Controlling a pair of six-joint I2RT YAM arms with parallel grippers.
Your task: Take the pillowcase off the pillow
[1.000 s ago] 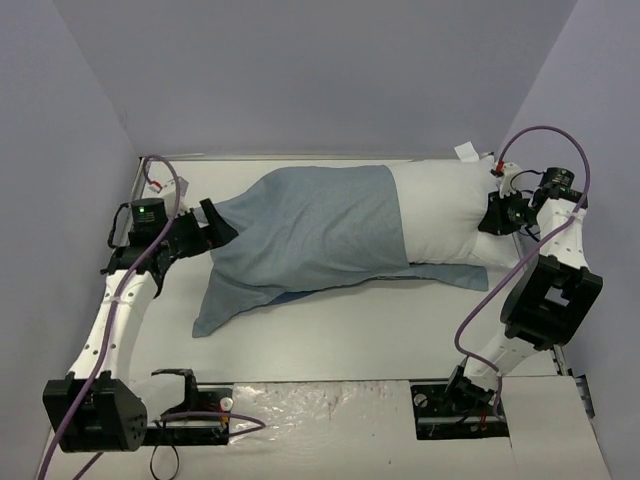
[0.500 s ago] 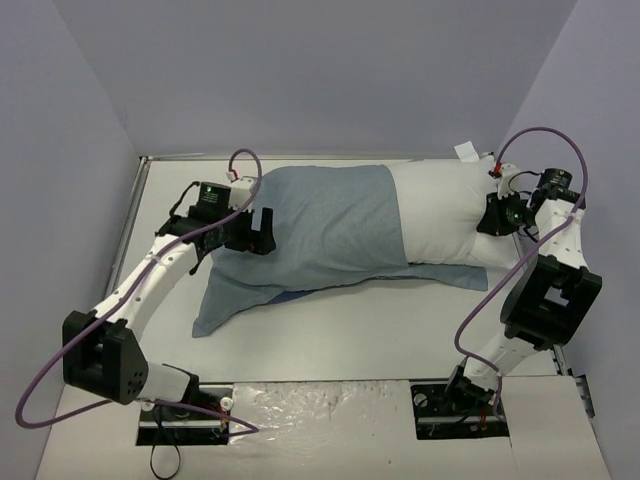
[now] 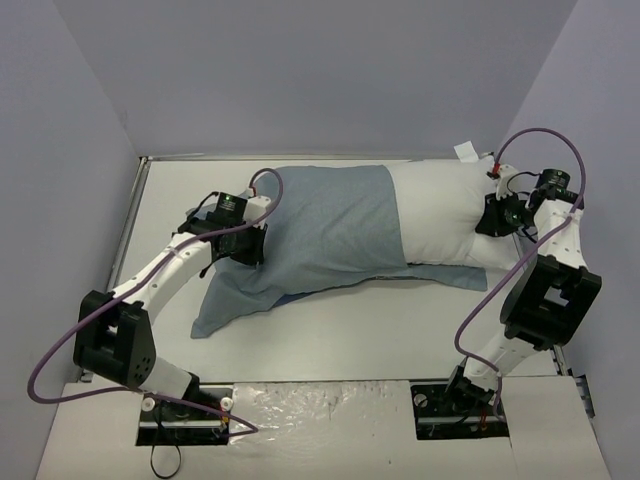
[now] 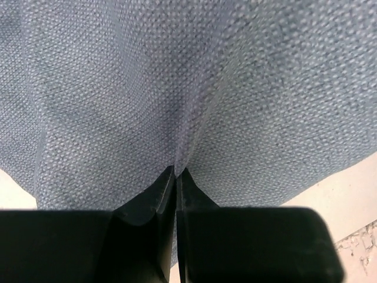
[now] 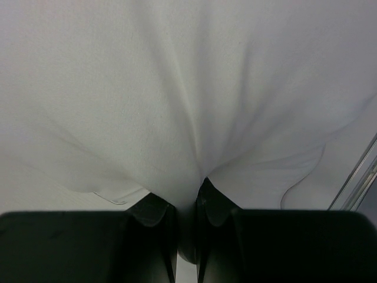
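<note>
Pillowcase (image 3: 320,225) lay on the table (image 3: 350,340), sheathing the left part of the pillow (image 3: 440,215); the left gripper (image 4: 177,174) was clamped on a pillowcase fold, the right gripper (image 5: 187,191) on the pillow's white fabric.

White table (image 3: 350,330), pale lilac walls (image 3: 300,70)

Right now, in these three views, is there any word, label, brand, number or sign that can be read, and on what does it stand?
No text can be read in any view.
The white tag at the far corner of the pillow: too small to tell whether it bears any print.
The pillowcase: plain woven blue cloth in the left wrist view, no writing visible.
</note>
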